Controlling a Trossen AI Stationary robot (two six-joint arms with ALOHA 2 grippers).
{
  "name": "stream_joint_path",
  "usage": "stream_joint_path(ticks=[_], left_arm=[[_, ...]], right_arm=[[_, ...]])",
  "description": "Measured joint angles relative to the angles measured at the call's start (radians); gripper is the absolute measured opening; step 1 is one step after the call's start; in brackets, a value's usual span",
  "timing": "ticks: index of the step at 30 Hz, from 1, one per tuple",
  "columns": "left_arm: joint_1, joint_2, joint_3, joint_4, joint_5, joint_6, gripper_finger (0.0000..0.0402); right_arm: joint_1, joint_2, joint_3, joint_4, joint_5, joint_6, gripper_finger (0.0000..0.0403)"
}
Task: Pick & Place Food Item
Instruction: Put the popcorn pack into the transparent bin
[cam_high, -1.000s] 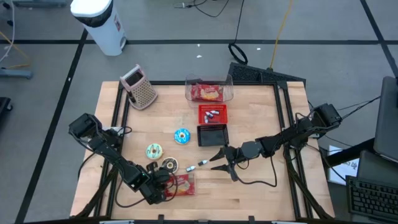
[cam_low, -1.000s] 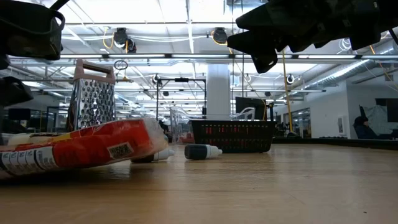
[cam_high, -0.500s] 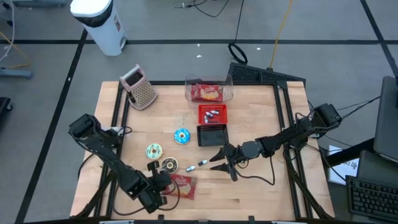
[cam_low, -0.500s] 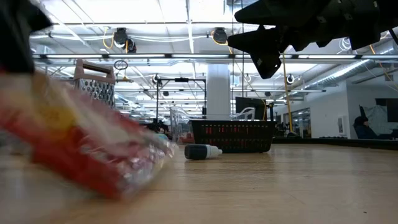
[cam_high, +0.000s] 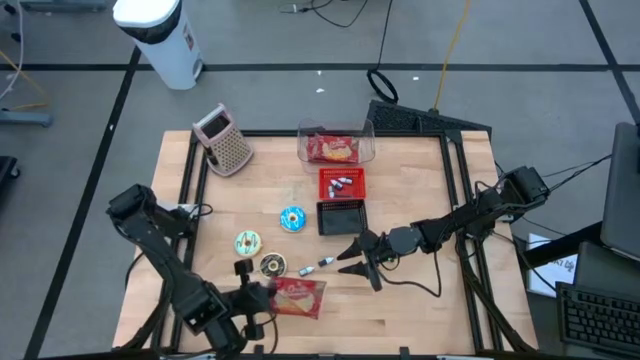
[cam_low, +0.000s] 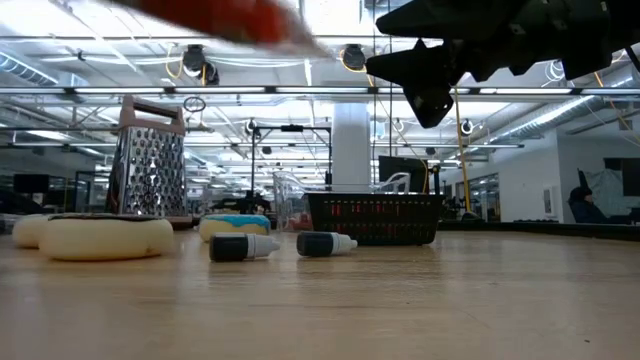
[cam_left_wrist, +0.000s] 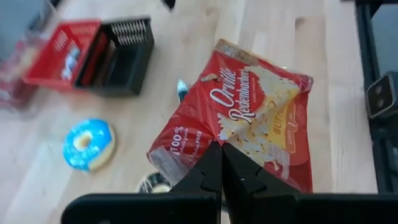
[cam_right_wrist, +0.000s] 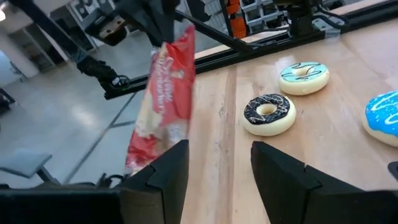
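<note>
The left gripper (cam_left_wrist: 221, 163) hangs at the table's (cam_high: 420, 310) near edge, fingers pinching the popcorn bag (cam_high: 298, 296) lifted off it, long axis reaching rightward across the table, while the right gripper (cam_high: 352, 252) waits spread mid-table.

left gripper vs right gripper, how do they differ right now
The left gripper is shut on the red popcorn bag, held clear of the table near its front edge. The right gripper is open and holds nothing, hovering mid-table beside a small dropper bottle. Seen from above, the left one sits at the front left and the right one nearer the black basket. Both are dark two-finger grippers.
</note>
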Motion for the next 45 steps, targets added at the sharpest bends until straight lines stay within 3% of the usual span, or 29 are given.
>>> stream_joint_path(ticks=[8, 19, 26, 34, 45], left_arm=[[0.002, 0.0, 0.019, -0.002, -0.11, 0.09, 0.0], [0.041, 0.0, 0.019, 0.007, -0.186, 0.157, 0.0], [0.058, -0.001, 0.019, 0.033, -0.267, 0.219, 0.0], [0.073, -0.001, 0.019, 0.077, -0.282, 0.275, 0.0], [0.077, -0.001, 0.019, 0.078, -0.282, 0.272, 0.0]], right_arm=[[0.001, 0.0, 0.0, 0.036, -0.002, 0.143, 0.0171], [0.033, 0.004, 0.0, 0.076, 0.004, 0.161, 0.0233], [0.013, 0.055, 0.0, 0.106, 0.059, 0.226, 0.0244], [-0.002, 0.115, 0.0, 0.255, 0.034, 0.239, 0.0221], [-0.002, 0.12, 0.0, 0.28, -0.008, 0.242, 0.0144]])
